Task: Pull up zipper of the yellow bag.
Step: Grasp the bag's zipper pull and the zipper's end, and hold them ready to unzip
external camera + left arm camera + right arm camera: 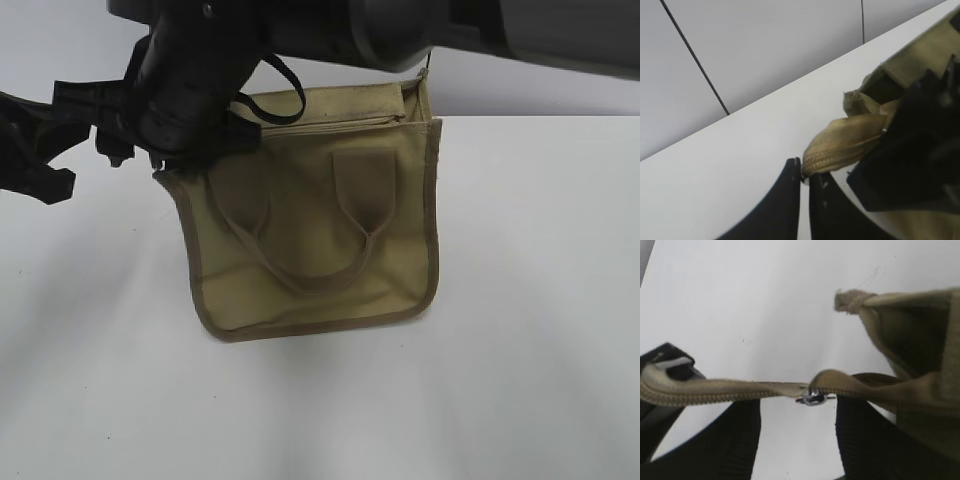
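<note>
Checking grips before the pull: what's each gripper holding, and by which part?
The left gripper pinches the end of the zipper tape. The right gripper straddles the silver pull tab; whether it grips cannot be told.

Left gripper (805,175) jaws pinched on zipper (840,147) tape end; yellow bag (920,55) right.

Khaki yellow bag (320,230), silver-grey zipper (812,398) pull

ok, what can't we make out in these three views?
- Exterior view: left end of the khaki zip line on the khaki canvas tote, hidden by black arms.
- Right wrist view: whether the right gripper grips the small silver pull tab; blurred.
- Left wrist view: tote mostly hidden by a black arm.
</note>
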Controlling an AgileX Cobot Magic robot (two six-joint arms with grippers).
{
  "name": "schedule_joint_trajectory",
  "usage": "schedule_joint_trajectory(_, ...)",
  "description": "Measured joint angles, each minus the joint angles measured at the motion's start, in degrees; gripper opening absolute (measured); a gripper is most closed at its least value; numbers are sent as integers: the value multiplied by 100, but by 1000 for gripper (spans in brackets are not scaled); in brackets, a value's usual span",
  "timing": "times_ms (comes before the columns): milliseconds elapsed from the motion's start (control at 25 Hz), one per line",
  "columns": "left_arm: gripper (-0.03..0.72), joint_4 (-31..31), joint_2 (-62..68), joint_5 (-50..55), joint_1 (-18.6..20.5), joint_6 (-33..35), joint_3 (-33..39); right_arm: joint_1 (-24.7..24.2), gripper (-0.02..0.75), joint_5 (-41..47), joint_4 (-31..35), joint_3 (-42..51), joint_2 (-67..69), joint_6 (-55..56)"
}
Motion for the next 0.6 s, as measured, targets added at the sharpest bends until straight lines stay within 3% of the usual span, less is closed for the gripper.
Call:
schedule_joint_trajectory(80, 7, 0, 0, 0, 0, -4, 0, 0, 333, -67, -163, 0, 4, 267)
schedule_joint_trajectory(400, 7, 0, 0, -18, 0, -72, 0, 0, 59, 22, -428, 0, 15, 681)
schedule_joint_trajectory(600, 7, 19, 0, -18, -6, -92, 0, 0, 52, 340, -462, -20, -6, 516)
